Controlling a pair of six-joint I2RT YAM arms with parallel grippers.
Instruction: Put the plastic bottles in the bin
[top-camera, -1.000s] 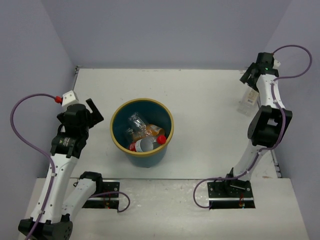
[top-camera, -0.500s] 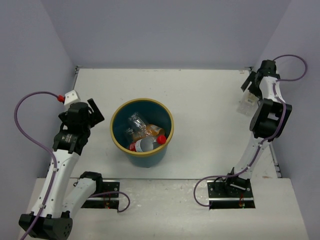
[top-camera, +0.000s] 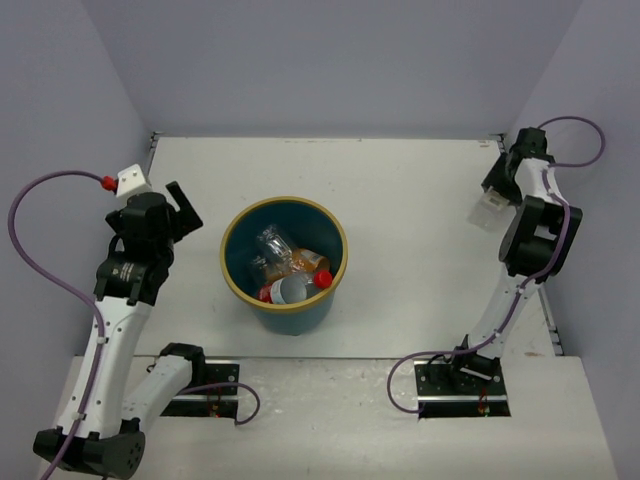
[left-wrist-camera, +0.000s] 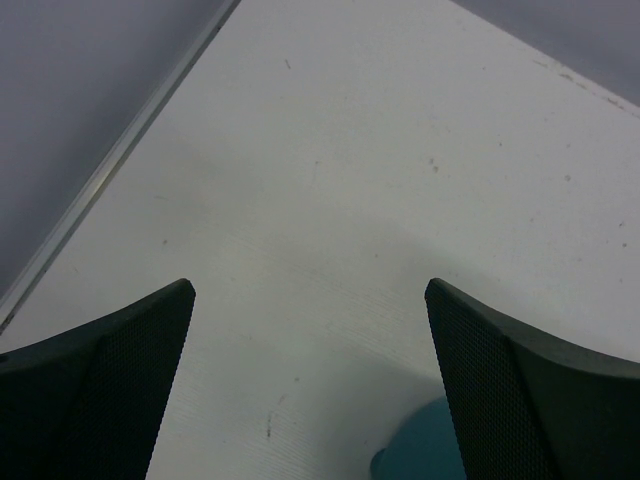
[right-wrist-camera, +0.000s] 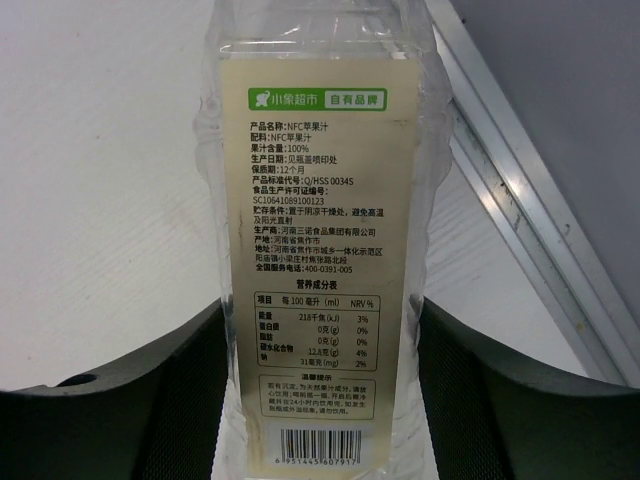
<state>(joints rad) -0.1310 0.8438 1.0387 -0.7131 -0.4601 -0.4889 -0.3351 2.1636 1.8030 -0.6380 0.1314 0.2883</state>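
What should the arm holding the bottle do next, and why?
Probably swing the bottle left toward the bin: the right gripper is shut on it at the far right edge of the table, while the bin stands mid-table, well apart, with other bottles already inside.

The right gripper (right-wrist-camera: 320, 340) clamped a clear, cream-labelled bottle (right-wrist-camera: 318, 200) pointing to 12 o'clock, with a metal rail (right-wrist-camera: 520, 130) at 2 o'clock.

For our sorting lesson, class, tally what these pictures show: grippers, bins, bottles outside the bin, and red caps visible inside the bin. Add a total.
Grippers: 2, the left gripper and the right gripper
Bins: 1, the bin
Bottles outside the bin: 1, the clear bottle in the right gripper
Red caps inside the bin: 1
Total: 5
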